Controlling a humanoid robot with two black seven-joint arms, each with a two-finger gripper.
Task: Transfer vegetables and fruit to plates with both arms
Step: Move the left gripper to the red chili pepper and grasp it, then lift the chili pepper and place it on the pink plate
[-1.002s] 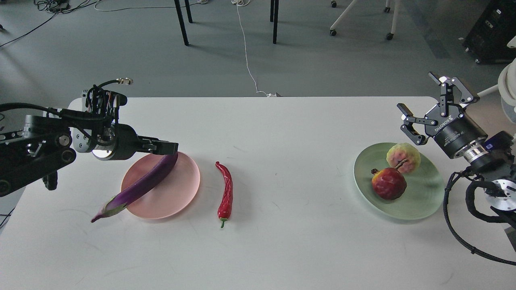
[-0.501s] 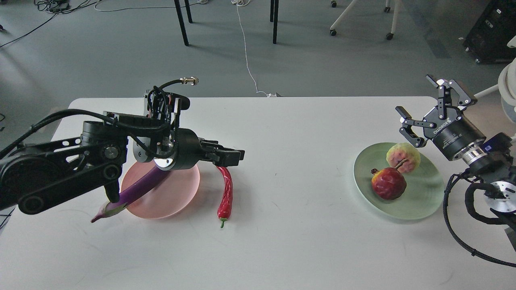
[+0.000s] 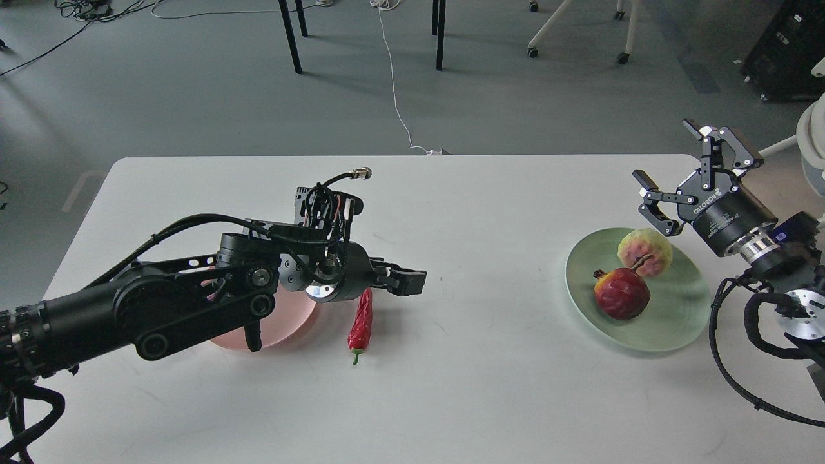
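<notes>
1. The red chili pepper (image 3: pixel 360 325) lies on the white worktop (image 3: pixel 464 386), just right of the pale pink plate (image 3: pixel 290 322); its green stem points toward the near edge. Its upper end is hidden under the left arm's wrist.
2. The left end effector (image 3: pixel 412 281) hovers over the chili's far end and points right. It is seen side-on and dark, so whether its jaws are spread or closed cannot be told; nothing visible is in it.
3. The right end effector (image 3: pixel 673 187) hangs spread wide and empty, above the far rim of the mint green plate (image 3: pixel 683 322). That plate carries the pomegranate (image 3: pixel 622 294) and the bumpy yellow-green fruit (image 3: pixel 646 252), which touch each other.
4. The eggplant cannot be seen; the left arm covers most of the pink plate.
5. The step in hand looks like picking up the chili. To do it well, bring the jaws back over the pepper's thicker middle, turn them across its length, and descend until they straddle it.
6. Close gently, since the pepper is thin and curved, then lift clear of the plate's rim before moving left.
</notes>
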